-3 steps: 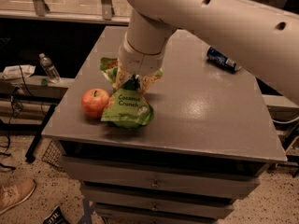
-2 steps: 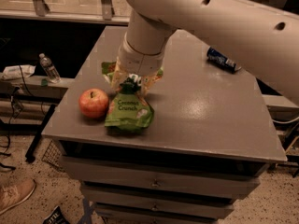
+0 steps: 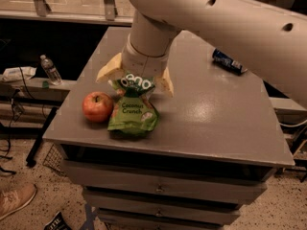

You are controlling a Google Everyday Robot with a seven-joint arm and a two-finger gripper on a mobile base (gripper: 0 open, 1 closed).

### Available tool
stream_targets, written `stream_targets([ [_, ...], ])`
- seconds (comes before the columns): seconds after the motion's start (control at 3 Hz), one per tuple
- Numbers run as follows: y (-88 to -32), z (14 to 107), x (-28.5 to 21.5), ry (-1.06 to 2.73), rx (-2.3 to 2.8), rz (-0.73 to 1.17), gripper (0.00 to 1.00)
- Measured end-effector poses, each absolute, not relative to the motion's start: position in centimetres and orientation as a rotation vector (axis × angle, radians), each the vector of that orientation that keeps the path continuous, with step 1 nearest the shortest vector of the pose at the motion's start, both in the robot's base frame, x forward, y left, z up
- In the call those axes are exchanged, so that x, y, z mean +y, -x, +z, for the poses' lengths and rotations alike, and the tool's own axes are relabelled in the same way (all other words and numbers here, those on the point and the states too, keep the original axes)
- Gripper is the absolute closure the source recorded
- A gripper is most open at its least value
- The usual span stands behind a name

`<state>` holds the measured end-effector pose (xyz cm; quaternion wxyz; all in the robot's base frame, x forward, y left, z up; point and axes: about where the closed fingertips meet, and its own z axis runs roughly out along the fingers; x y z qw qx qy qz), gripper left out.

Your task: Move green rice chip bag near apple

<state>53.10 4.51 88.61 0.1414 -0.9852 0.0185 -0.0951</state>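
Evidently the pincer [image 3: 135,82] stood spread astride the green rice chip bag [image 3: 132,115], just beside the apple [image 3: 97,107]; withdraw vertically, avoiding snags.

The gripper [image 3: 136,79] above the green rice chip bag [image 3: 133,115] has opened.

Cream jaws over bright green, white-lettered bag [image 3: 133,115] beside red-orange apple [image 3: 97,107] on grey table [image 3: 216,114].

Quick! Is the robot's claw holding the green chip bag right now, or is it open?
Gripper: jaws open, spread either side of the top of the crinkly bright green rice chip bag, which lies beside the round red-orange apple.
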Motion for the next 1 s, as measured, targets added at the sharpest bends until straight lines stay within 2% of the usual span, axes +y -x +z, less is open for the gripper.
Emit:
stream_targets([
  [0.33, -53.3, 88.9, 0.5, 2.884, 0.213, -0.307, 0.0],
  [1.0, -53.5, 89.7, -12.2, 2.911, 0.663, -0.383, 0.0],
])
